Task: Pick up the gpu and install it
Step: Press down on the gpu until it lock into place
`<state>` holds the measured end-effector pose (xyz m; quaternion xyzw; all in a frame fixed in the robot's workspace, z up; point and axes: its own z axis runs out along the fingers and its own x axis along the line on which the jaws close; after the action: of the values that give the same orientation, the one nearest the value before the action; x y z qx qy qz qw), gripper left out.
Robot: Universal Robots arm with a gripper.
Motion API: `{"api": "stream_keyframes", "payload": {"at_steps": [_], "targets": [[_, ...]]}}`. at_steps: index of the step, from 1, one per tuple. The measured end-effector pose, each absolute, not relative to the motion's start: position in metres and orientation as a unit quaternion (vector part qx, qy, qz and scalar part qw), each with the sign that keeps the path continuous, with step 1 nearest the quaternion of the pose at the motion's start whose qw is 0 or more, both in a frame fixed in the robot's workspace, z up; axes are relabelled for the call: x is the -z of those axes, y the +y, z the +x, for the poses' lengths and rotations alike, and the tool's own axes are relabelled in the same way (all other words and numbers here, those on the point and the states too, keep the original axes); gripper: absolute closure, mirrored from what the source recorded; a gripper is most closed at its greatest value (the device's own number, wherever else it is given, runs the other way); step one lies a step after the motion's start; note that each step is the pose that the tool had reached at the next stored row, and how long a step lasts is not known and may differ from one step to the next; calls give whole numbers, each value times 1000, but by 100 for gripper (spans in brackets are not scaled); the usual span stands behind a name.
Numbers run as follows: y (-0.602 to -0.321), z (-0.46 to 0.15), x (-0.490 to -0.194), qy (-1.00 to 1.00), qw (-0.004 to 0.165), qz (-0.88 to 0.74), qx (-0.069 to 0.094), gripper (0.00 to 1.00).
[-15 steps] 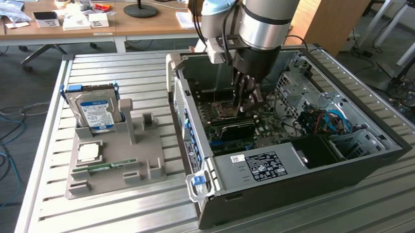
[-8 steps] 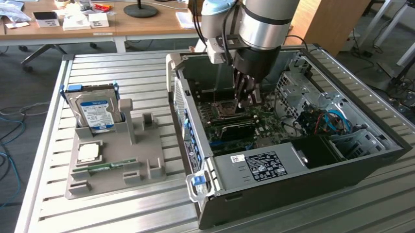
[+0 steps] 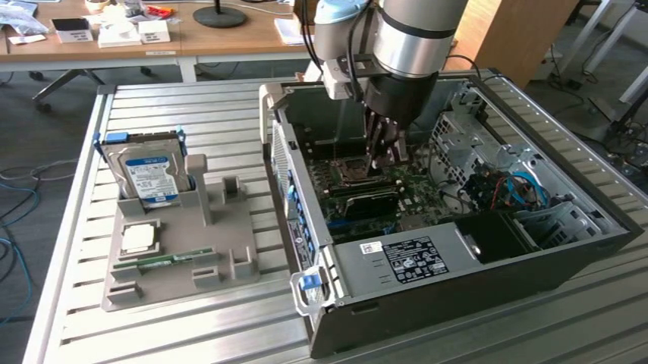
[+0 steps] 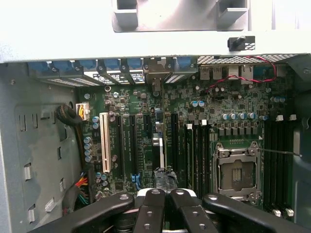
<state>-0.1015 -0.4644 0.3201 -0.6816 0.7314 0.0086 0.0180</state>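
The gpu (image 4: 157, 145) stands on edge among the motherboard's expansion slots inside the open computer case (image 3: 567, 250). Its metal end bracket sits by the case's rear wall. In the exterior view the gpu (image 3: 362, 202) is a dark card below the processor socket. My gripper (image 3: 388, 158) reaches down into the case from above, and its black fingers (image 4: 155, 206) are shut together. The gripper (image 4: 165, 190) is over the card's end farthest from the bracket. Whether the tips touch the card I cannot tell.
A grey parts holder (image 3: 182, 250) lies on the slatted table at the exterior view's left. It carries a silver hard drive (image 3: 147, 173), a processor chip (image 3: 139, 239) and a green memory stick (image 3: 162, 260). The power supply (image 3: 405, 262) and cable bundles (image 3: 511, 189) crowd the case.
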Motion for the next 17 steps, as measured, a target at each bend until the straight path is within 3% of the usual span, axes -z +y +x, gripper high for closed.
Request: {"api": "stream_keyframes", "payload": {"at_steps": [17], "targets": [[-464, -102, -315, 731, 18, -682, -9, 89]]}}
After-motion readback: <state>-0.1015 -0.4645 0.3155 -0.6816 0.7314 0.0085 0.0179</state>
